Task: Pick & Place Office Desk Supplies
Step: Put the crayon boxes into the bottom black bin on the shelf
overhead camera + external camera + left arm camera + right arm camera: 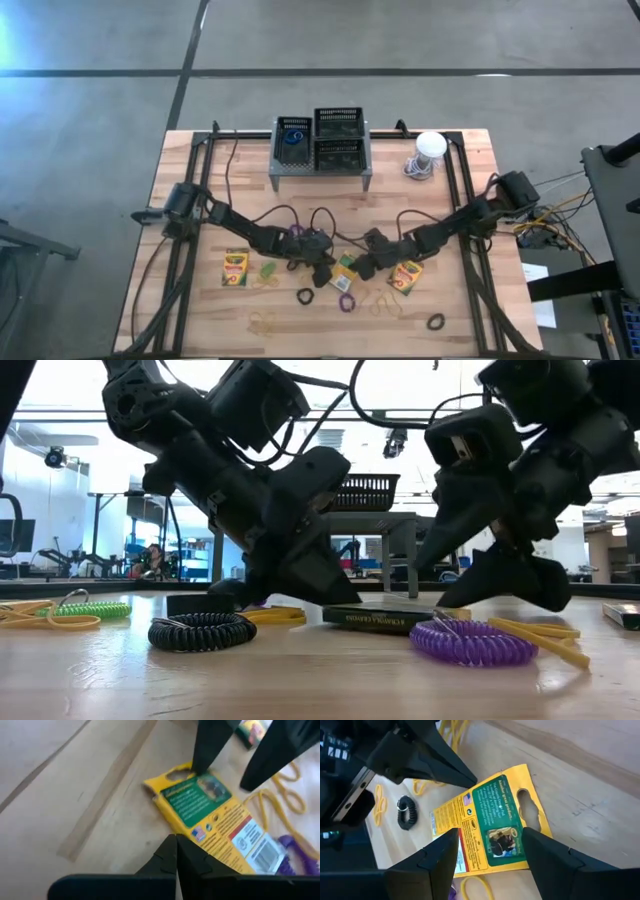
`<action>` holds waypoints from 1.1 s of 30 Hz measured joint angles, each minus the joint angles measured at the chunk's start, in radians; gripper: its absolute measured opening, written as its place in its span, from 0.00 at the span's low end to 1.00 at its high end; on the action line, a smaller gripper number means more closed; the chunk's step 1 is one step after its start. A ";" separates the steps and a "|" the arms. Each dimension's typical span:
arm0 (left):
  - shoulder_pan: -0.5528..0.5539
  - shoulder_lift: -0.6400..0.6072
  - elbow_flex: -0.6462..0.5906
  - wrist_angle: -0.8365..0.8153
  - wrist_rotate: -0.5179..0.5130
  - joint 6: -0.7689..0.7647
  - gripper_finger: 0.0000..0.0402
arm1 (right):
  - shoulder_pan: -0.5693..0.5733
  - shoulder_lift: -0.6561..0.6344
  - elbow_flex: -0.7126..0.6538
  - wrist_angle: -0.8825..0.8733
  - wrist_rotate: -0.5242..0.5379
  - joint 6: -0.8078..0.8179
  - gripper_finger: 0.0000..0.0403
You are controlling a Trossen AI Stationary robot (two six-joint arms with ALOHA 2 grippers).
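Note:
A yellow-and-green crayon box [210, 815] lies flat on the table's near middle, between my two grippers. My left gripper [176, 840] comes from the left, shut, with its tip at the box's long edge. My right gripper [490, 845] comes from the right and stands open, with both fingers along the box's other long edge. Two more crayon boxes [236, 268] [406, 277] lie flat to the left and right. Purple [472, 642], black [200, 630] and green [95, 610] coil bands and yellow rubber bands [545, 632] lie around them. My left gripper has its shut fingertips against the box's long edge [171, 826], slanting down from the table's left. The box lies flat on the table. My right gripper's finger [207, 750] reaches the box's hang-tab end [181, 770]; I cannot tell whether it touches it.
A grey mesh rack with black baskets [320, 145] stands at the far middle, and a white-domed round object [428, 148] at the far right. Another black band [435, 322] lies near the front right edge.

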 joint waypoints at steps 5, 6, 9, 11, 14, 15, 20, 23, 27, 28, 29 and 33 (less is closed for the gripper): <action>0.006 -0.042 0.000 -0.041 0.003 0.032 0.01 | -0.009 -0.081 -0.002 -0.027 0.003 -0.068 0.54; 0.006 -0.055 0.000 -0.065 0.001 0.048 0.01 | -0.011 -0.095 -0.002 -0.044 0.004 -0.076 0.54; 0.001 -0.088 0.000 -0.108 0.013 0.119 0.01 | -0.012 -0.112 -0.003 -0.138 0.004 -0.083 0.54; -0.004 -0.101 0.001 -0.110 0.099 0.173 0.01 | -0.016 -0.111 -0.004 -0.191 -0.004 -0.071 0.54; -0.019 -0.097 0.002 -0.096 0.241 0.211 0.01 | -0.027 -0.092 -0.011 -0.200 -0.025 -0.092 0.54; -0.024 -0.090 0.002 -0.087 0.255 0.212 0.01 | -0.034 -0.082 -0.011 -0.190 -0.040 -0.104 0.54; -0.032 -0.054 0.001 -0.081 0.237 0.208 0.01 | -0.063 -0.051 -0.011 -0.134 -0.099 -0.175 0.54; -0.032 -0.038 0.001 -0.068 0.201 0.191 0.01 | -0.074 -0.051 -0.011 -0.120 -0.115 -0.203 0.54; -0.030 -0.029 0.003 -0.061 0.139 0.183 0.01 | -0.077 -0.051 -0.011 -0.119 -0.132 -0.219 0.50; -0.029 -0.029 0.003 -0.061 0.127 0.184 0.01 | -0.077 -0.050 -0.011 -0.119 -0.132 -0.219 0.48; -0.027 -0.029 0.003 -0.060 0.113 0.184 0.01 | -0.077 -0.050 -0.011 -0.119 -0.133 -0.218 0.45; -0.013 -0.028 0.003 -0.062 0.082 0.184 0.01 | -0.076 -0.050 -0.013 -0.123 -0.133 -0.221 0.31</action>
